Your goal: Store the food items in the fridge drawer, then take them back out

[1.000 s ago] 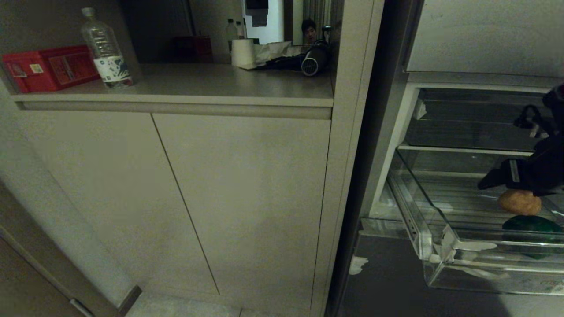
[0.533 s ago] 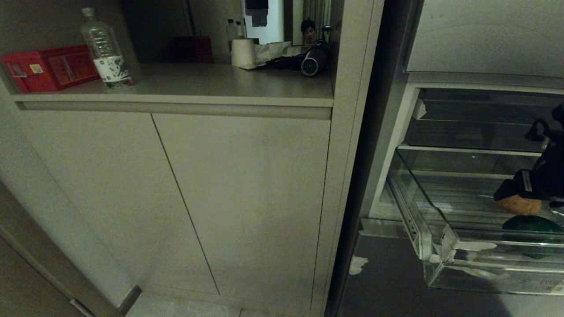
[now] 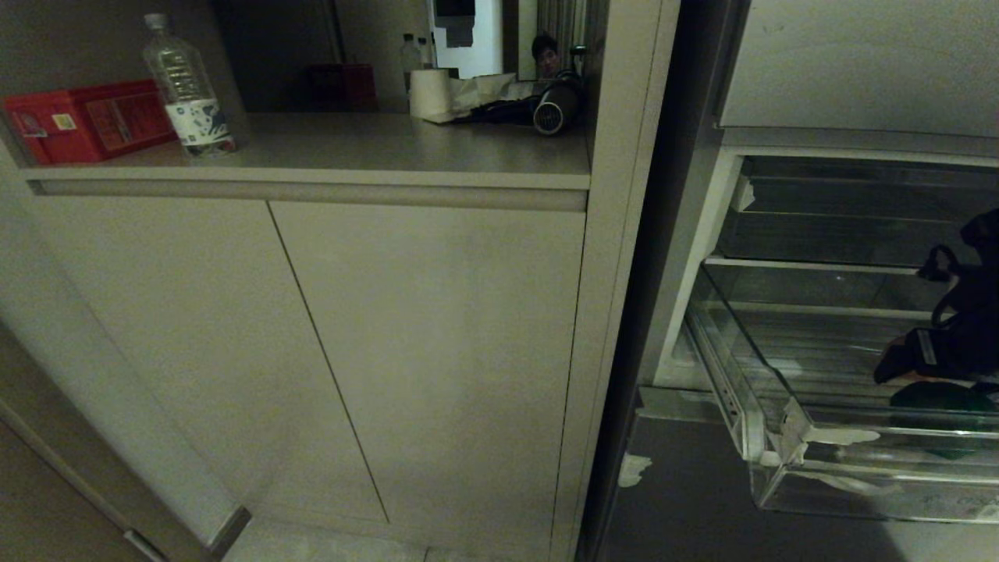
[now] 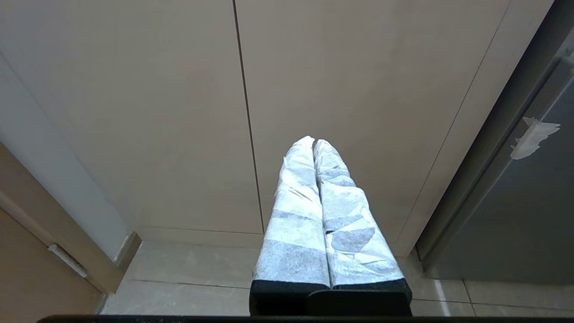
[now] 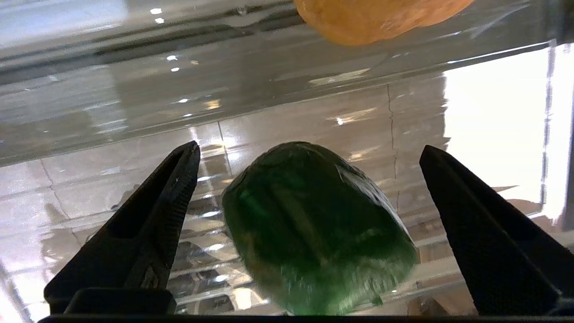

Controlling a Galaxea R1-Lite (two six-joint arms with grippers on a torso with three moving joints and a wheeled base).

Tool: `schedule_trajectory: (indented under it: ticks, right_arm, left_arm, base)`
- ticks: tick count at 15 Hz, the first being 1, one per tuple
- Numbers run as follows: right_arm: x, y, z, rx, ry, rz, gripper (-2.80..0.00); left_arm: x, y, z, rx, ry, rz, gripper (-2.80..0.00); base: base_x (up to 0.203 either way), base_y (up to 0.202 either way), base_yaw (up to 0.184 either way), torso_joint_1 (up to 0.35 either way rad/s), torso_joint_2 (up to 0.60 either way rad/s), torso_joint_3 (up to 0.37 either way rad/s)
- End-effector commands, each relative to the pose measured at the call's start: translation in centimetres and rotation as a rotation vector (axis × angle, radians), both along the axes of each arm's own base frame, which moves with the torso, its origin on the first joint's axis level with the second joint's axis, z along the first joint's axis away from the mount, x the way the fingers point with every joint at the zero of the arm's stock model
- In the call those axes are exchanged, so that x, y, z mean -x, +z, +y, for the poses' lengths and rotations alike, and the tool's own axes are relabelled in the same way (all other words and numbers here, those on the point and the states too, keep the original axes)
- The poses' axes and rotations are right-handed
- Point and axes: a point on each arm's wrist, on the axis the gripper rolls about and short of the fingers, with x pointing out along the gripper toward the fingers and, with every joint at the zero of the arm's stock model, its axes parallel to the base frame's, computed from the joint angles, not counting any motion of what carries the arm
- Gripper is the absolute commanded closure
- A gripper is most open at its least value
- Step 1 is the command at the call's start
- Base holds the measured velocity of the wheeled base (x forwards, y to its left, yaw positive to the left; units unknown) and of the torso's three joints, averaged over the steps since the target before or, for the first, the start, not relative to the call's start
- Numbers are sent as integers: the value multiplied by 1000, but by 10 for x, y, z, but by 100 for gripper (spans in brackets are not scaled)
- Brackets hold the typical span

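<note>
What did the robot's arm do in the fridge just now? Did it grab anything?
The right gripper sank lower in the fridge drawer, off the tan food item, which it now hides in the head view, and down over the green food item. Its fingers stand open on either side of the green one; nothing is grabbed yet. Both foods and the drawer stayed put. The left gripper stayed parked by the cupboard, shut.

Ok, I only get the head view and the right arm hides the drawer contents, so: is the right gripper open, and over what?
Observer: The right gripper is open, a green pepper between its fingers, untouched.
Operator: Where's the tan item?
Observer: The tan food item lies beyond the pepper, apart from it, on the fridge drawer floor.
Operator: Left gripper?
Observer: The left gripper is shut, facing the cabinet doors.
</note>
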Motion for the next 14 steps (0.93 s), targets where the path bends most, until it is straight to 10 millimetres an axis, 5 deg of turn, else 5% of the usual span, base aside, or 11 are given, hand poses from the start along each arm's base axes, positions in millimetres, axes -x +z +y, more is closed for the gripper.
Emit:
schedule_trajectory:
  ticks: [1,12,13,14]
  right_arm:
    - [-5,-11,-2,-13,-2,38,-280]
    - [-4,-22,-2,-22,2,78,-280]
    - [-4,-23,-3,-22,1,82,0]
    - [-4,-24,-3,-24,0,86,0]
  left_arm:
    - [0,0,0,0,1,0,0]
    - [0,0,0,0,1,0,0]
    - [0,0,0,0,1,0,0]
    - [0,0,0,0,1,0,0]
  base:
    - [0,0,0,0,0,0]
    - [0,0,0,0,0,0]
    - [0,0,0,0,0,0]
    - [0,0,0,0,0,0]
